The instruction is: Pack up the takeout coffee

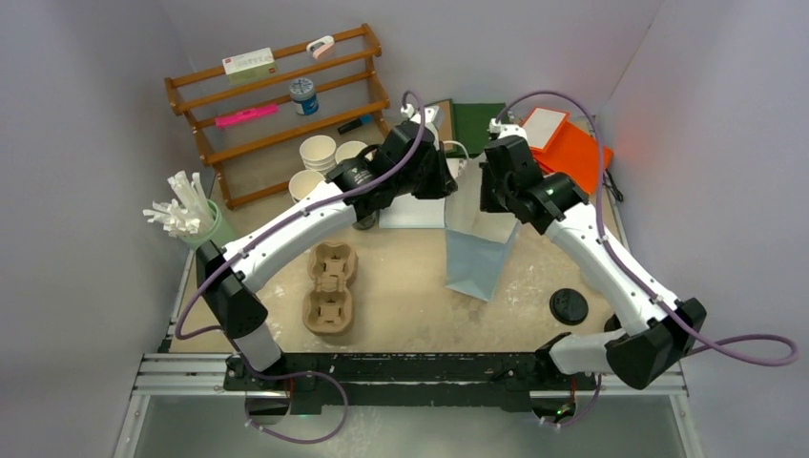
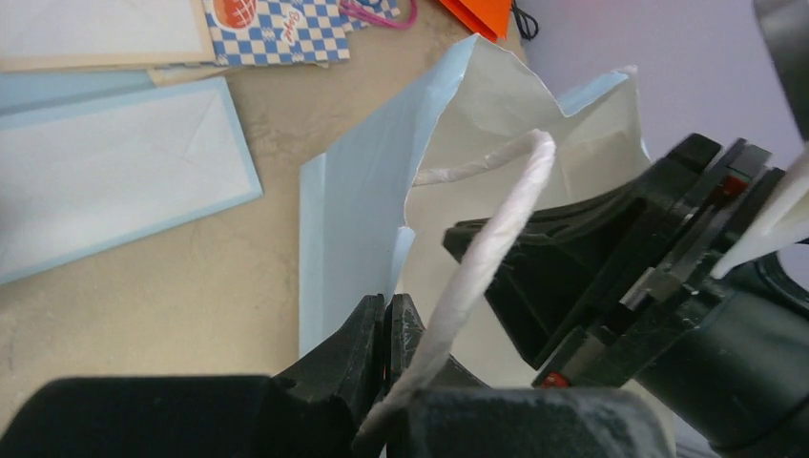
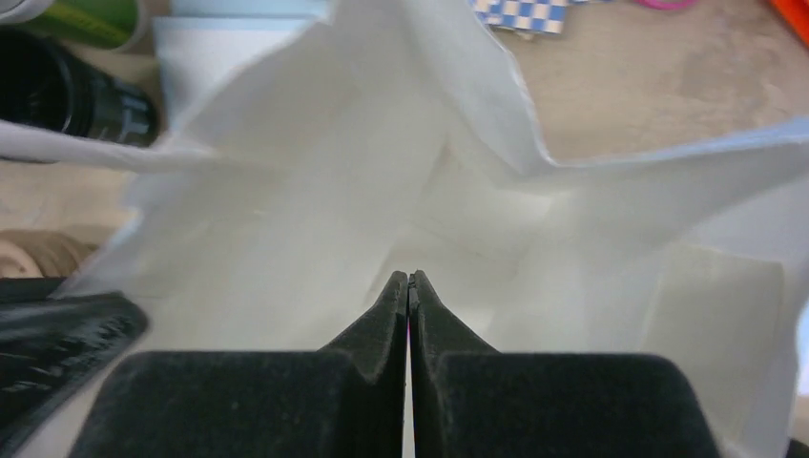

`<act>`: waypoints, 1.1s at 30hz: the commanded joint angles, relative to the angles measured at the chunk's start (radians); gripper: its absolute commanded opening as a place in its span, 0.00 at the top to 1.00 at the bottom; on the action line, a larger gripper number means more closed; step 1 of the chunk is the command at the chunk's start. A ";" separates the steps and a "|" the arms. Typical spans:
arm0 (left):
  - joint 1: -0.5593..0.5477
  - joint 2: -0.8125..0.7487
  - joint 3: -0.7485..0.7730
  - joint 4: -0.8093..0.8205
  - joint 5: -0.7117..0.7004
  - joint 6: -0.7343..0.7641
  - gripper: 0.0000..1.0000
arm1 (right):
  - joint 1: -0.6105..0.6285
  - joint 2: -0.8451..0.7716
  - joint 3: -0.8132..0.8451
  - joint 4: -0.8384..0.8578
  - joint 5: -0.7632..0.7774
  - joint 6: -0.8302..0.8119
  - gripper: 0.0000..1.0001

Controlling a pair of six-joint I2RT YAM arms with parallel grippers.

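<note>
No lidded white takeout coffee cup shows in any view. A light blue paper bag (image 1: 474, 256) stands open at the table's middle, white inside (image 3: 315, 172). My left gripper (image 1: 441, 179) is shut on the bag's left rim (image 2: 353, 210), with the bag's white twisted handle (image 2: 496, 229) running beside the fingers. My right gripper (image 1: 493, 198) is shut on nothing in the bag's open mouth, its closed tips (image 3: 408, 282) against the white paper. The right gripper's black body also shows in the left wrist view (image 2: 611, 277).
Lidless white cups (image 1: 319, 153) stand behind the left arm, a wooden rack (image 1: 277, 95) behind them. A cardboard cup carrier (image 1: 329, 289) lies front left and a black lid (image 1: 569, 306) front right. Straws (image 1: 181, 212) stand at the left edge. A flat green item (image 2: 105, 181) and orange items (image 1: 577, 151) lie at the back.
</note>
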 commanded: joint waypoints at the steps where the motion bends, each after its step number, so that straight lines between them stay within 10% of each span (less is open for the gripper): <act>1: 0.001 -0.049 -0.009 0.092 0.071 -0.049 1.00 | -0.005 0.004 -0.037 0.099 -0.202 -0.100 1.00; 33: -0.005 -0.132 -0.195 0.232 -0.113 -0.208 1.00 | -0.003 -0.076 -0.280 0.063 -0.397 0.137 1.00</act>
